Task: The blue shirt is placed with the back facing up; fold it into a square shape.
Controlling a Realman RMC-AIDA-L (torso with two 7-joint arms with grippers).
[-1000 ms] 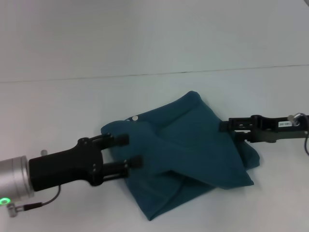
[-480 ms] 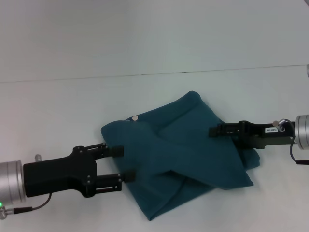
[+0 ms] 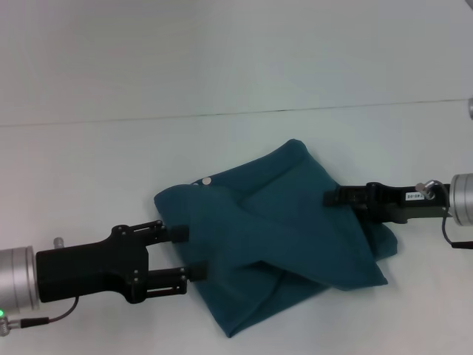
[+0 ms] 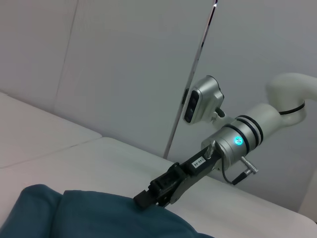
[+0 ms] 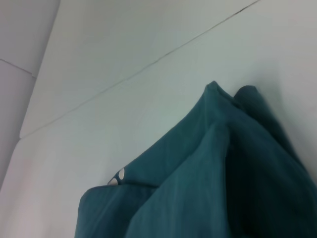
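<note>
- I see the blue shirt (image 3: 281,229) as soft matt cloth, creased in folds.
- Both pincers, left pincer (image 3: 186,253) and right pincer (image 3: 334,198), look matt black, plastic-like.
- The surface (image 3: 89,170) reads smooth, pale, matt.

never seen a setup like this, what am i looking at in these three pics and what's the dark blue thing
This is a two-armed robot working at a white table. The wide picture comes from a camera on its head, looking down; the other two come from cameras on its wrists.

The dark blue thing is the blue shirt, lying on the table in a rough, partly folded bundle with a small white button near one edge.

In the head view, the left gripper is at the shirt's left edge with its two black fingers spread apart, one above the other. The right gripper reaches in over the shirt's right side; it is open, not pinching cloth.

The left wrist view shows the right arm across the shirt. The right wrist view shows only shirt and table.
</note>
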